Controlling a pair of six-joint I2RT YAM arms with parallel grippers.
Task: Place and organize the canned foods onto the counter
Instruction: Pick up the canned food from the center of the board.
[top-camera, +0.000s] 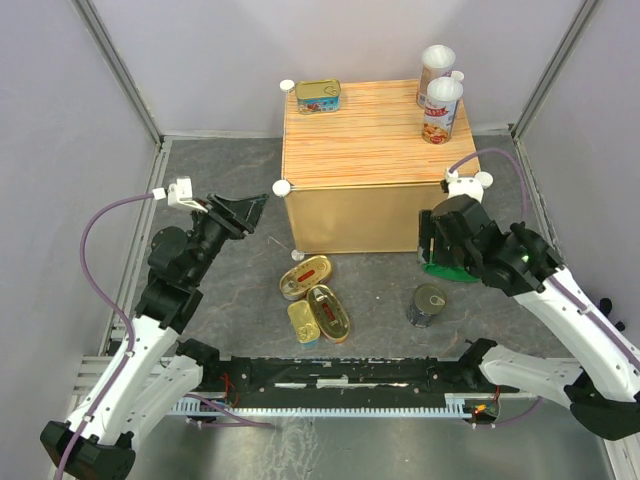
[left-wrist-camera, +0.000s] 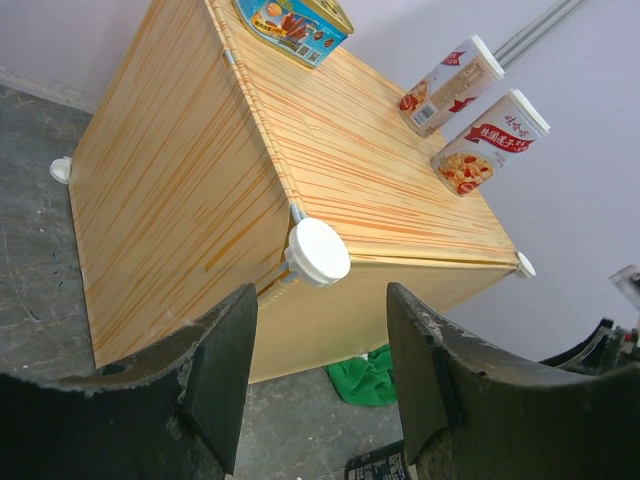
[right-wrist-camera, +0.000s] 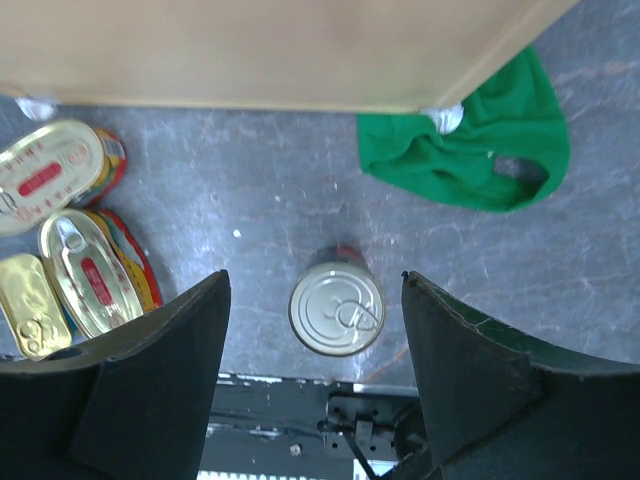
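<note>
The counter (top-camera: 370, 140) carries a rectangular tin (top-camera: 318, 96) at its back left and two white-lidded cylinders (top-camera: 436, 70) (top-camera: 442, 110) at its right. On the floor in front lie two oval gold tins (top-camera: 305, 275) (top-camera: 329, 312), a rectangular gold tin (top-camera: 303, 322) and a dark upright can (top-camera: 428, 305). My right gripper (top-camera: 437, 250) hangs open and empty above that can (right-wrist-camera: 337, 308), which shows between its fingers (right-wrist-camera: 160, 360). My left gripper (top-camera: 256, 210) is open and empty, facing the counter's near left corner knob (left-wrist-camera: 318, 252).
A green cloth (top-camera: 450, 270) lies at the counter's front right foot, partly under my right gripper. The counter's tan front wall (right-wrist-camera: 250, 50) stands just beyond the floor tins. Purple walls close in the back and sides. A black rail (top-camera: 340, 375) runs along the near edge.
</note>
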